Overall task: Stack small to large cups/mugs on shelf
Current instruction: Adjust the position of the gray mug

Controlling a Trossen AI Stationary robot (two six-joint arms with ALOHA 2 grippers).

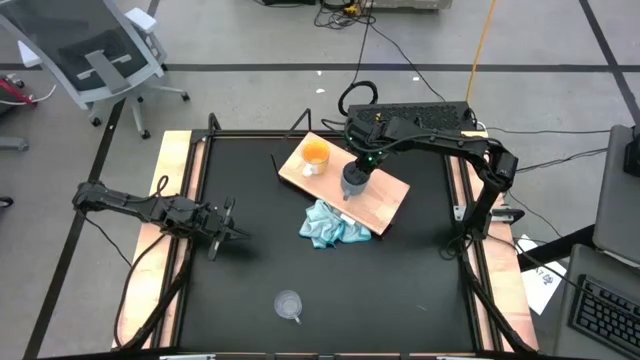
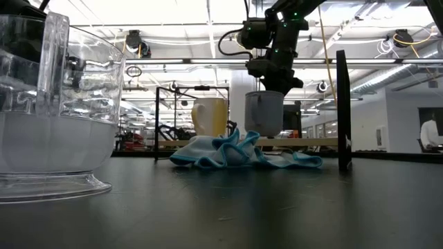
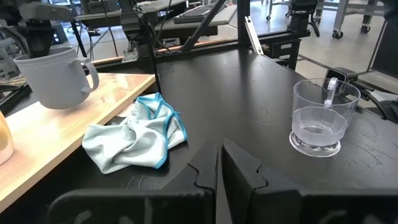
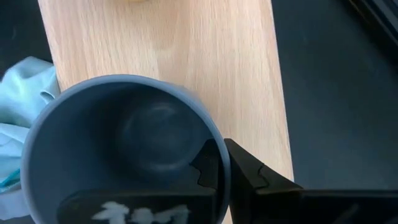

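Over the shelf (image 1: 385,200) in the high view, right gripper (image 1: 357,172) carrying the grey-blue mug (image 1: 354,180), just right of the orange mug (image 1: 315,155); left gripper (image 1: 222,222) waiting far left, clear cup (image 1: 289,303) near edge of the surface (image 1: 420,290). At low level, mug hanging above the board: best lowered straight, slowly. From the left wrist, fingers (image 3: 239,171) pressed together. From the right wrist, fingers (image 4: 214,168) pinching the mug rim; hold level until seated.
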